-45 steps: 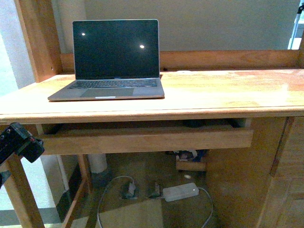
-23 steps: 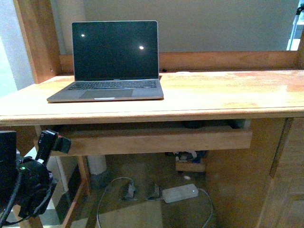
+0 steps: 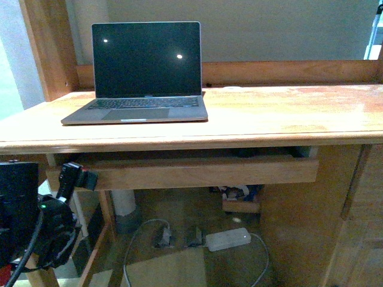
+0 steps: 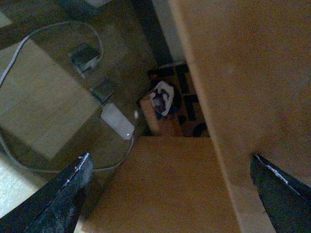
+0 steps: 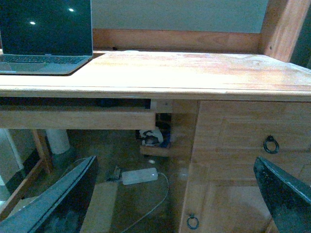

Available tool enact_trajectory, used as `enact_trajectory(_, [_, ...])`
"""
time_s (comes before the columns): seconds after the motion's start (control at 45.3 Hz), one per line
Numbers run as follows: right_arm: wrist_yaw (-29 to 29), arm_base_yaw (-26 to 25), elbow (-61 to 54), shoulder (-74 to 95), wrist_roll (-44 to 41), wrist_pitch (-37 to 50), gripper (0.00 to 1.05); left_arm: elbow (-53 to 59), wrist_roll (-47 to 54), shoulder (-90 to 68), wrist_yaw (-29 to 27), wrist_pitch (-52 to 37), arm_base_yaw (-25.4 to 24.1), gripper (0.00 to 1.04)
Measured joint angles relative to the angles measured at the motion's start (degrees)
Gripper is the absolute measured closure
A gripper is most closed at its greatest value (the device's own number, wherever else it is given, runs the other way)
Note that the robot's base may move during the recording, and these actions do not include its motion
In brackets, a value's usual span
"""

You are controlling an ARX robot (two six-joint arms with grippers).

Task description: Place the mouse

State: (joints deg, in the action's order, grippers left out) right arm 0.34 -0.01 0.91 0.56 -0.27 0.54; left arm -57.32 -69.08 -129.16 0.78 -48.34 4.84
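Change since half a second ago: left arm (image 3: 45,230) has risen a little and shifted toward 3 o'clock; a second ago only its dark tip showed at the picture's edge. Laptop and table are unchanged.

- Left tool (image 4: 170,158): spread wide, nothing between its fingers (image 4: 60,194). In the front view it sits at 8 o'clock, level with the left end of the tray (image 3: 197,171). Whether it touches the wood cannot be told. Its wrist view looks along pale wood down to the floor.
- Right tool (image 5: 175,161): spread wide and empty, out of the front view. Its wrist view faces the table edge from well back.
- Mouse (image 3: 242,153): a small dark shape in the narrow slot between table top and tray, at 4 o'clock from the laptop. It is mostly hidden, so the identification is not certain. It is well apart from both tools.
- Table (image 3: 287,113): wooden, bare to the right of the laptop.
- Laptop (image 3: 143,72): grey, lid upright, screen dark, standing at 10 o'clock on the table.
- Power brick (image 3: 227,239): white, on the floor at 6 o'clock, with a pale cable (image 3: 140,236) looping beside it.
- Ring pull (image 5: 270,144): dark metal, on the cupboard front under the table's right end.
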Motion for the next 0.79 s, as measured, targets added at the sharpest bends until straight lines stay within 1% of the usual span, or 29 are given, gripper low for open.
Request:
enact_trajectory(0.11, [0.0, 0.0, 0.0, 0.0, 0.0, 0.0, 0.07, -2.1, 0.0, -2.0, 0.0, 2.4, 0.8, 0.07])
enact_trajectory(0.287, [0.0, 0.0, 0.0, 0.0, 0.0, 0.0, 0.07, -9.6, -0.6, -7.4, -0.8, 6.5, 1.4, 0.07])
enact_trajectory(0.375, [0.0, 0.0, 0.0, 0.0, 0.0, 0.0, 0.07, -10.2, -0.6, -7.6, -1.1, 7.0, 1.6, 0.07])
enact_trajectory(0.552, [0.0, 0.0, 0.0, 0.0, 0.0, 0.0, 0.07, -6.2, -0.8, -5.4, 0.0, 3.0, 1.6, 0.07])
enact_trajectory(0.64, [0.0, 0.0, 0.0, 0.0, 0.0, 0.0, 0.07, -3.3, -1.1, -2.5, 0.3, 2.8, 1.6, 0.07])
enact_trajectory(0.794, [0.0, 0.0, 0.0, 0.0, 0.0, 0.0, 0.07, 1.4, -2.1, 3.7, 1.1, -3.7, 1.5, 0.07])
